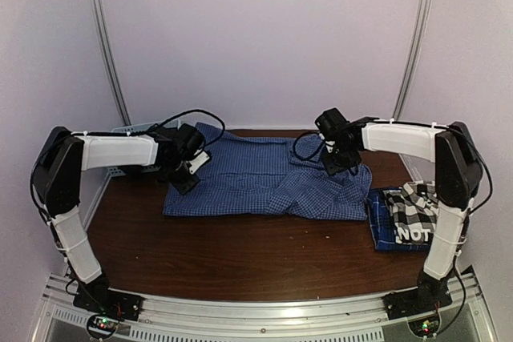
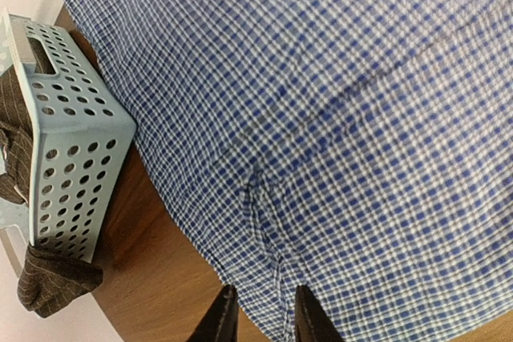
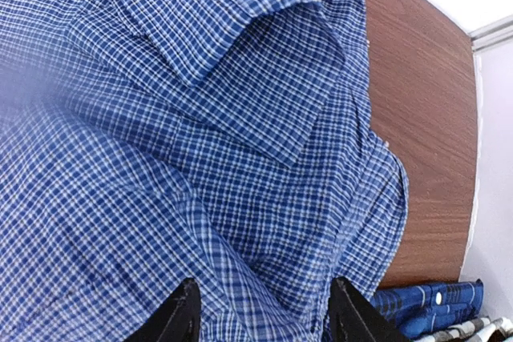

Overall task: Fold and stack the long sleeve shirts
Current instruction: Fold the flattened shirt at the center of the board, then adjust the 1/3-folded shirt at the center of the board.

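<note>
**Currently: the blue fine-check shirt is lying spread out between the two tools**

At the far left, a light blue lattice basket is sitting at the back corner of the worktop. A brown striped cloth is hanging out over its rim and lower corner. The basket is standing just beside the shirt's left edge without touching it.

The left tool is hovering low over that left edge. Its fingers are standing only narrowly apart, and a raised crease of the check cloth is running toward the gap. I cannot tell whether the tool is pinching the hem or merely resting above it.

The blue fine-check shirt is covering the middle of the worktop, back half, mostly flat on the left and bunching into folds on the right. Its collar is showing there, folded open.

The right tool is hanging over those right-hand folds. It is released, with its fingers spread wide and nothing between them.

At the far right, near the worktop's edge, a darker blue plaid shirt is lying folded. The black-and-white plaid shirt with white lettering is resting on top of it.
</note>
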Controlling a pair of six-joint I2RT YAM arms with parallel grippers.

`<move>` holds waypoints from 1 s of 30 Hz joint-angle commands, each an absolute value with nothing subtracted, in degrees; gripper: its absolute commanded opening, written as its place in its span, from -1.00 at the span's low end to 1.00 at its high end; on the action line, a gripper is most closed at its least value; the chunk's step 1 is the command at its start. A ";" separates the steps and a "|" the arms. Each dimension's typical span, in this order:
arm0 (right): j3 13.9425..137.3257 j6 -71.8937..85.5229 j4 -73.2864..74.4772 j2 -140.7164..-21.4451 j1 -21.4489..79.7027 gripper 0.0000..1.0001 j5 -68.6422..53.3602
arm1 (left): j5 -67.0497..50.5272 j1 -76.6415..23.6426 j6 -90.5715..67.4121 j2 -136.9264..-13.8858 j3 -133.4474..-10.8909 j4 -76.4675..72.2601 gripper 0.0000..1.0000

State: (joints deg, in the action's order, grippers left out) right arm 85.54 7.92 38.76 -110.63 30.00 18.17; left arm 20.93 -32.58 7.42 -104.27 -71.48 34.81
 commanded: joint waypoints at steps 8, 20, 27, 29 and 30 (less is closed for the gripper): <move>67.53 12.18 28.25 -94.61 29.73 0.12 9.53 | 9.98 -30.69 -7.86 -107.85 -71.12 24.50 -0.35; 63.02 12.74 25.01 -95.18 29.75 0.02 5.22 | 2.68 -24.51 -10.04 -108.28 -67.86 19.49 -0.15; 62.42 12.57 25.06 -95.16 29.88 -0.01 4.66 | 0.00 -21.24 -9.76 -109.35 -68.92 18.57 -0.19; 62.12 12.52 25.05 -95.17 29.88 -0.01 4.49 | -3.11 -20.35 -9.43 -109.48 -68.99 18.14 -0.22; 61.95 12.56 25.00 -95.18 29.88 -0.01 4.48 | -3.76 -19.98 -9.53 -109.80 -69.11 18.13 -0.24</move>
State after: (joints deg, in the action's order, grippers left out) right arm 63.11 12.23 25.85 -95.33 30.02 4.89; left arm 0.93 -21.76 -9.17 -108.44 -68.47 20.75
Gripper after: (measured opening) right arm 0.498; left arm 0.393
